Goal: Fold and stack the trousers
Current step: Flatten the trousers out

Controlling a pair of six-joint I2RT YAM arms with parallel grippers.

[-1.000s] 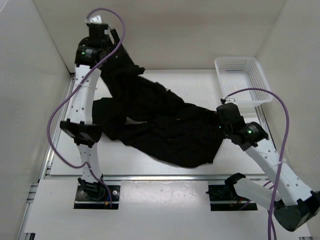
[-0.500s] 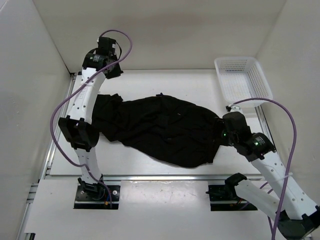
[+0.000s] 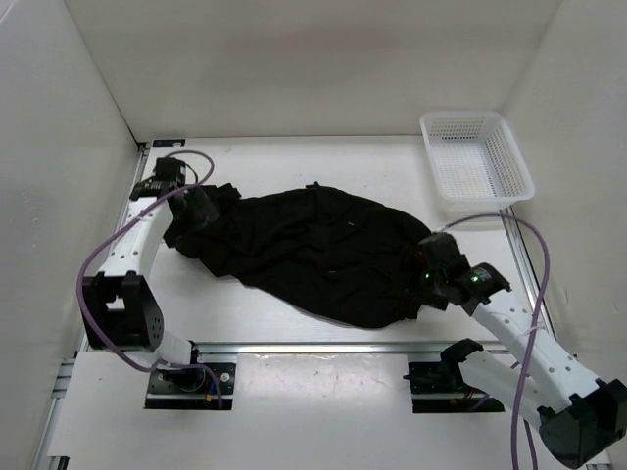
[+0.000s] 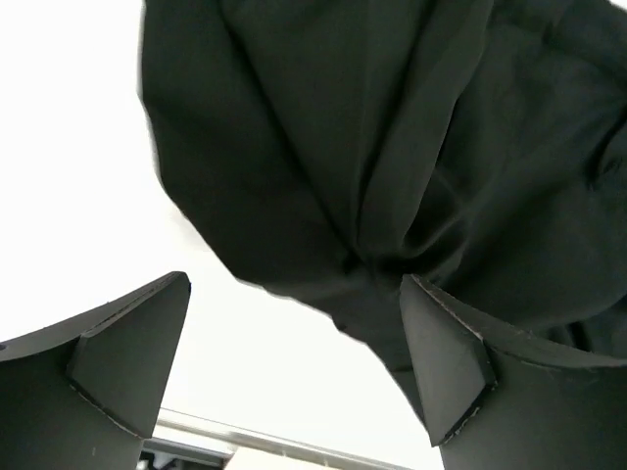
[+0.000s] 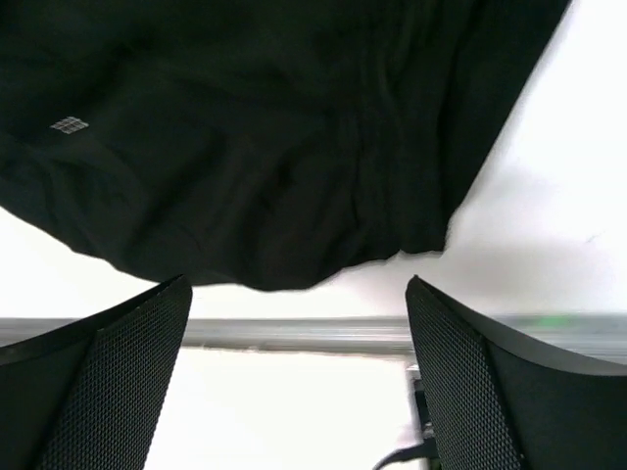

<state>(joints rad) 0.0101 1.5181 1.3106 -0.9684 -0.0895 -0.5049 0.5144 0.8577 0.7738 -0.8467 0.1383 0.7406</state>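
So, the trousers (image 3: 313,250) are lying bunched in a dark heap across the middle of the worktop (image 3: 343,162), well apart from the white basket (image 3: 476,157) in the far right corner. At the heap's left end the left jaws are spread wide, with cloth just ahead of the tips and nothing pinched. Same deal at the right end: the right jaws gape wide, and the fabric sits beyond them, not between.

Soft cloth, hard plastic, shiny metal

The trousers (image 3: 313,250) are made of soft, matt black cloth, full of creases. The table (image 3: 294,162) is smooth and white. The far-right basket (image 3: 475,157) is white plastic, full of holes. The near rail (image 3: 313,348) is shiny metal. Rough, dotted pads (image 5: 108,392) are seen on the right gripper (image 5: 297,286).
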